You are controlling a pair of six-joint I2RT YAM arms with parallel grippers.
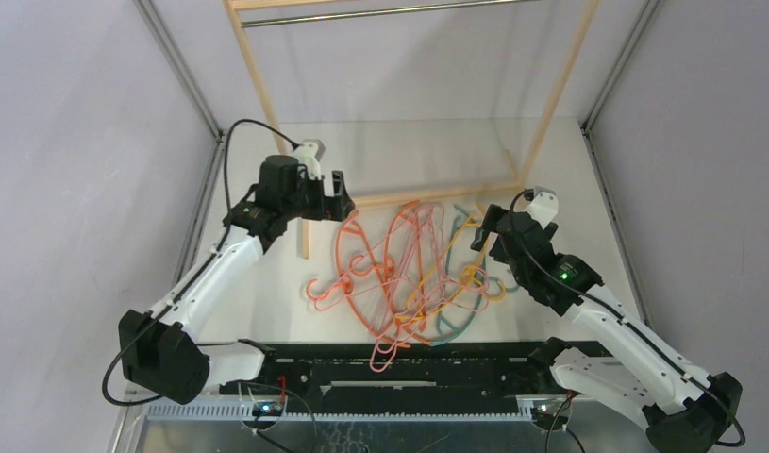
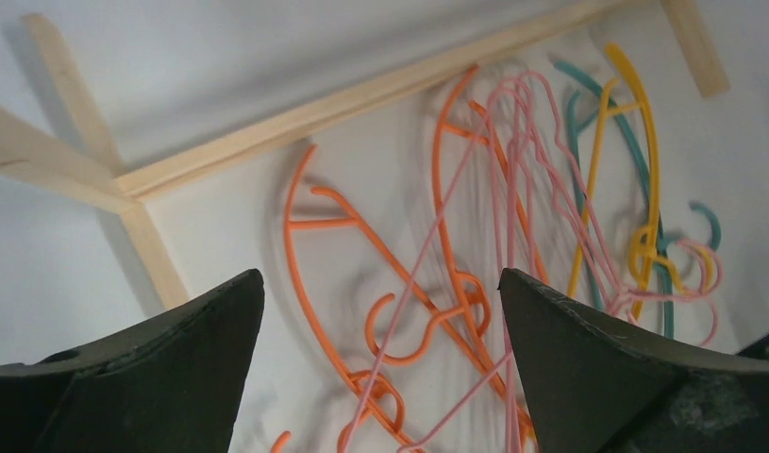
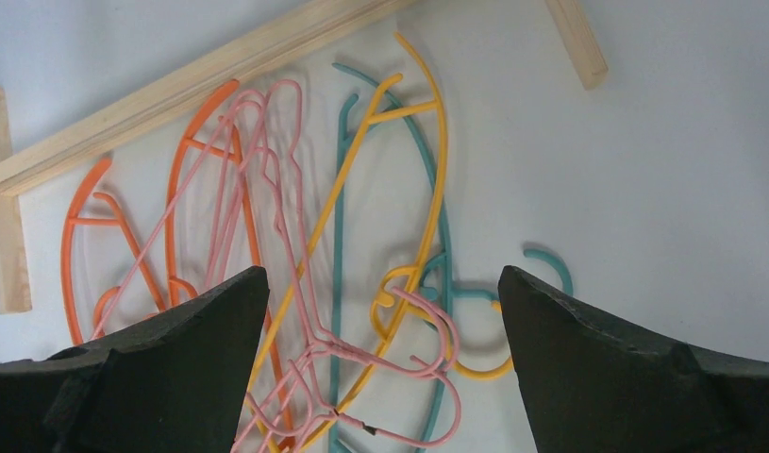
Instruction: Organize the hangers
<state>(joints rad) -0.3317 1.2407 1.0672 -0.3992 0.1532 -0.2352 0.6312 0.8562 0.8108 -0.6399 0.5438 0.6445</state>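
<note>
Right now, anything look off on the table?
Yes: the hangers lie in a tangled heap on the table, just in front of the rack's wooden base rail. Pink, orange, yellow and teal ones cross each other with hooks overlapping. None hangs on the rod. No damage visible.

Rack (image 1: 437,192): top cut off by upper edge, top view. Hangers (image 1: 409,274): overlapped in a tangle, count unclear. Wrist views: lower hanger ends hidden behind gripper fingers (image 2: 154,377), cut by bottom edge.
</note>
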